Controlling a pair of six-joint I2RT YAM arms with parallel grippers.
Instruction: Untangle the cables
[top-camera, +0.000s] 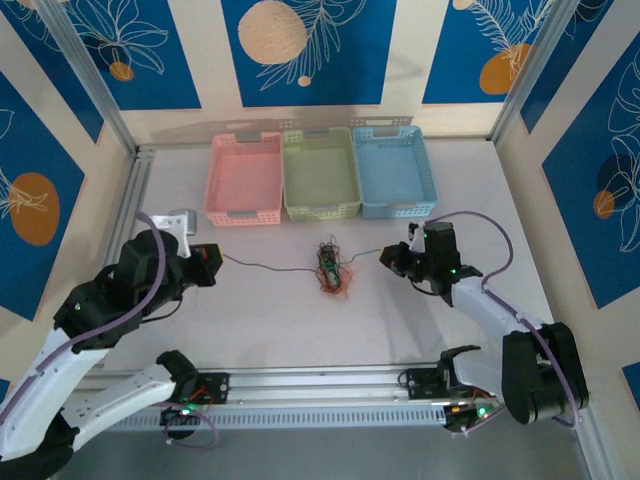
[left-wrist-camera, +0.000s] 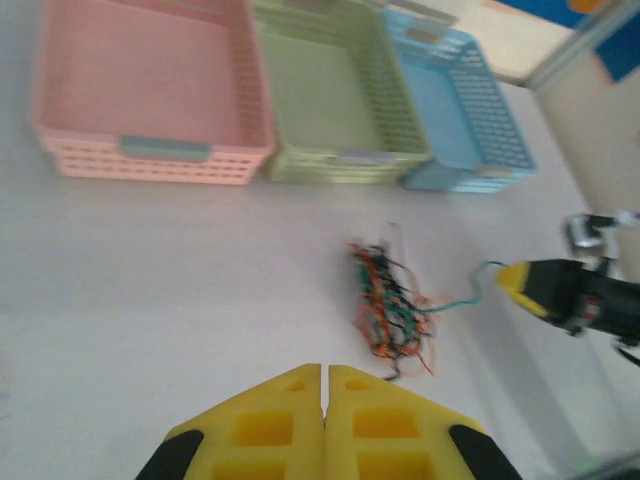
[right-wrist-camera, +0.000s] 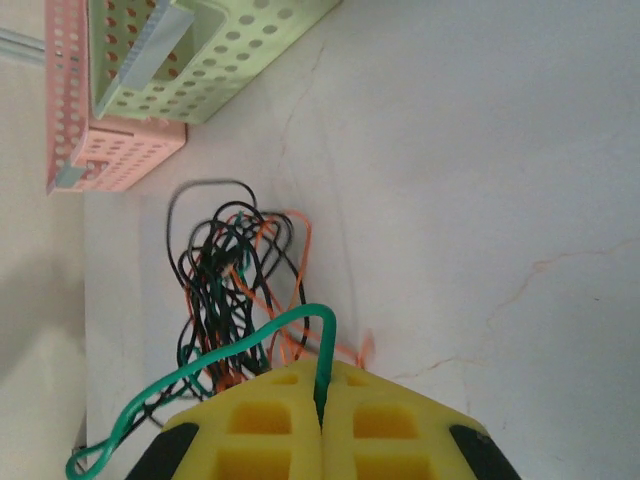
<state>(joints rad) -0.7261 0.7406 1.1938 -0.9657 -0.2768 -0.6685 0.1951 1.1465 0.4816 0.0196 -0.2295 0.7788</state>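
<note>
While both arms reach inward over the pale marbled table, a small tangle of hair-thin black, red-orange and green cables lies on its middle, with a row of pink, green and blue perforated plastic baskets at 12 o'clock from it. Seen from above, the left gripper sits at 9 o'clock from the tangle and the right gripper at 3 o'clock, the right one nearer. The left gripper's yellow fingers are pressed together. A thin dark wire runs from the tangle straight to their tips and seems pinched there, though the left wrist camera is too blurred to confirm it. The right gripper's fingers are clenched on a green wire that enters the seam between them and loops back into the tangle. The tangle's long axis runs 12 to 6, across the line between the grippers, so the next pull likely calls for drawing apart toward 9 and 3.
</note>
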